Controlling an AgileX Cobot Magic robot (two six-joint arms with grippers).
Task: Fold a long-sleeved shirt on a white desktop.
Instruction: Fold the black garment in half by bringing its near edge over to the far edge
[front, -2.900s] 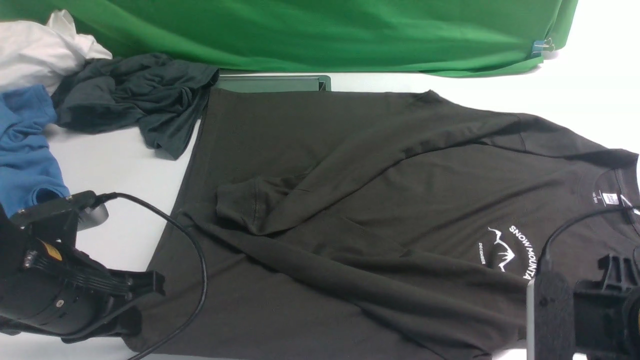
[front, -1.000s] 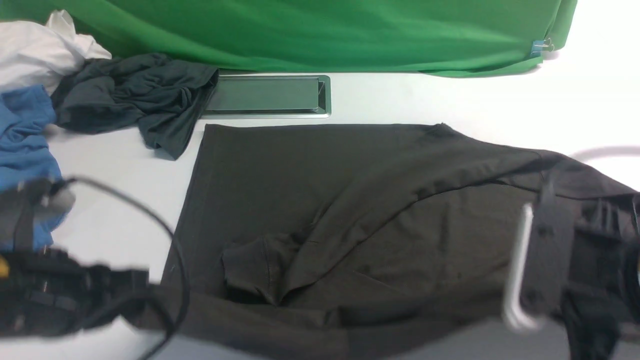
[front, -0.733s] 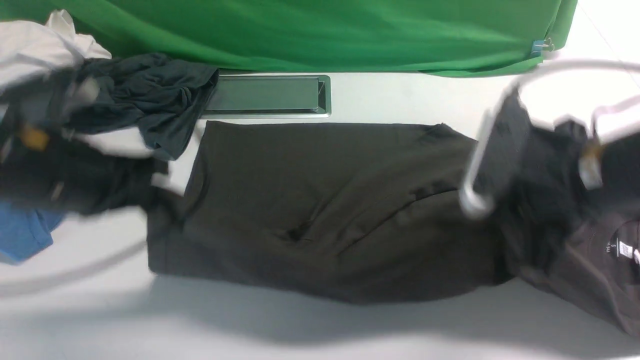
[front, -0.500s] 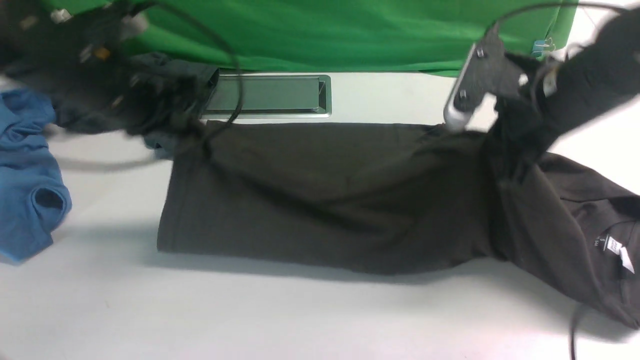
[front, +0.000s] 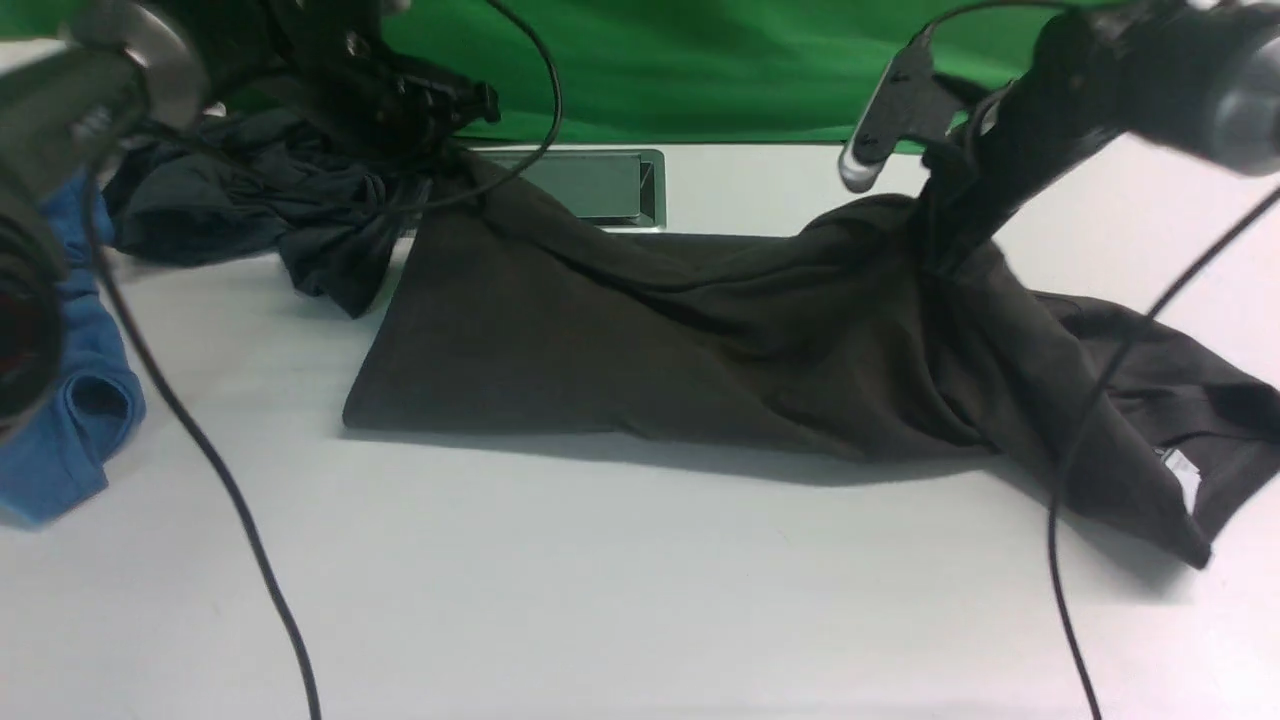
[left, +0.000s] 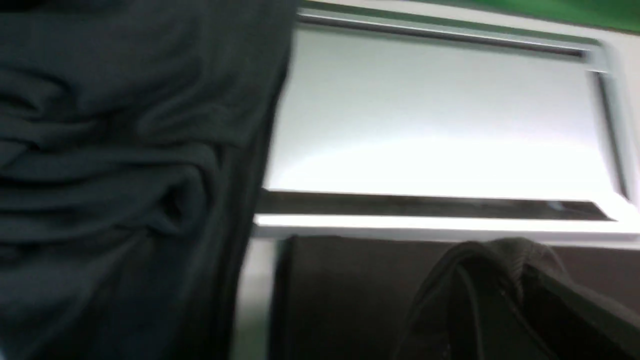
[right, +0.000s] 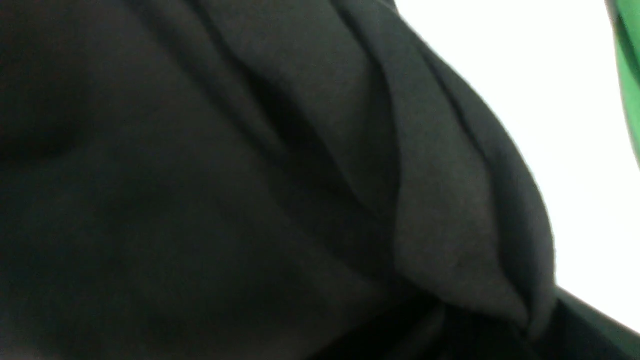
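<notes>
On the white desktop, the long-sleeved shirt sprawls across the centre, its far edge lifted at two points. The left gripper, at ten o'clock, is clamped on one corner; the right gripper, at two o'clock, pinches bunched fabric.

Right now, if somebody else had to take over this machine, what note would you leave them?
Left gripper: shut on the shirt at its far left corner, raised by the tray.
Right gripper: shut on a bunch of shirt, also raised.
Shirt: draped between them, the rest on the desk, collar end crumpled at right.
Done: seemingly one lengthwise fold.
Left: lay the held edge flat, release, fold crosswise.
</notes>
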